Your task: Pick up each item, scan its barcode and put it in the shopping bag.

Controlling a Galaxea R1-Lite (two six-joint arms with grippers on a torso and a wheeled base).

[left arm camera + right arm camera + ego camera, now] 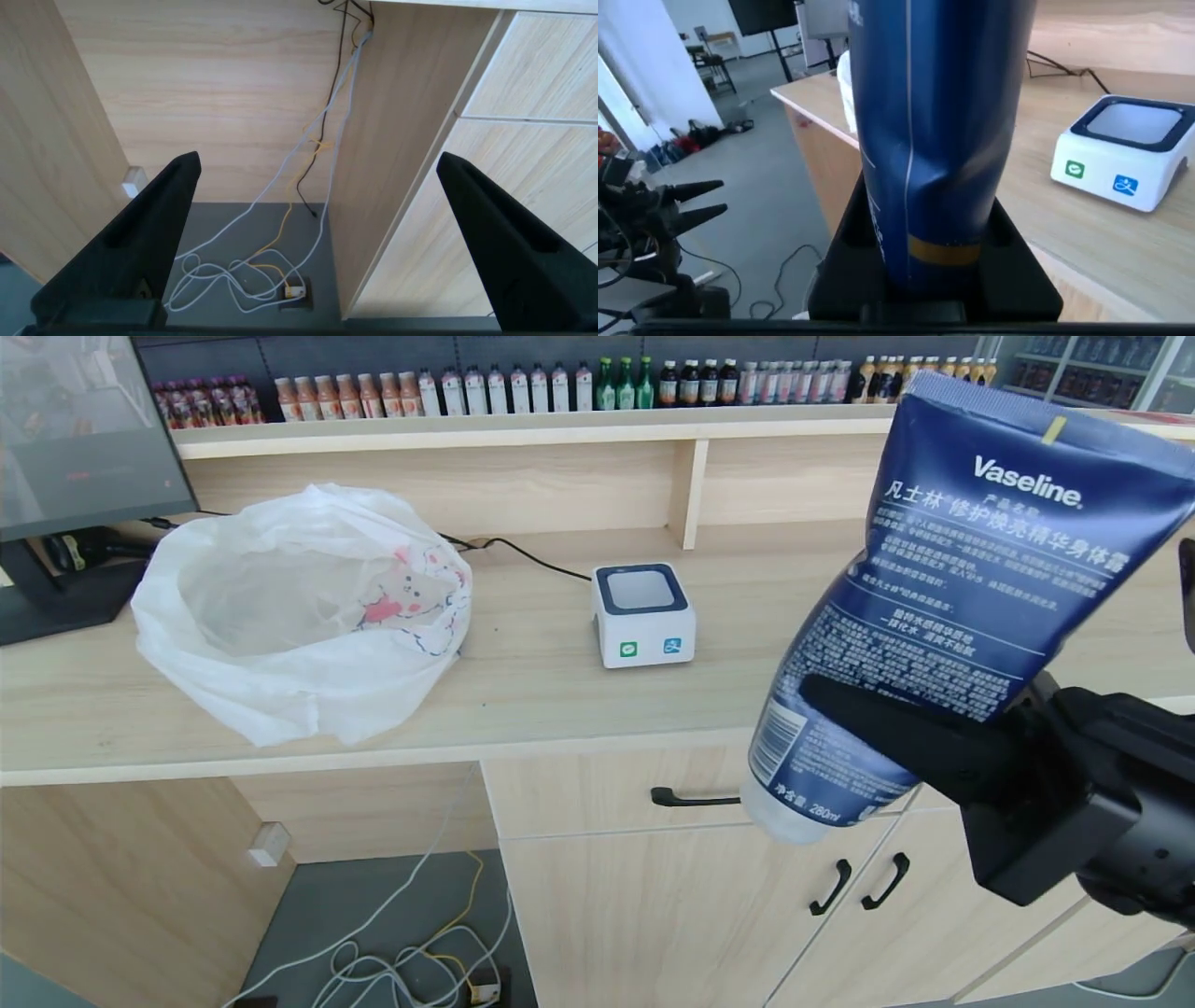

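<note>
Right gripper [868,733] pinches the tube [962,579] near its cap, the jaws denting the soft blue plastic. The tube hangs cap down and crimped end up, at 4 o'clock of the boxy white scanner [643,614], probably so its barcode can be turned toward the glass top. A crinkled, thin bag [299,607] gapes open at the scanner's 9 o'clock on the wooden counter [560,700]. Left gripper [318,163]: jaws spread, empty.

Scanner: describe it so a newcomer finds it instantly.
On the wooden counter, look right of the white shopping bag. The scanner is a small white cube, its top window framed dark blue. Green and blue icons on its front set it apart.
</note>
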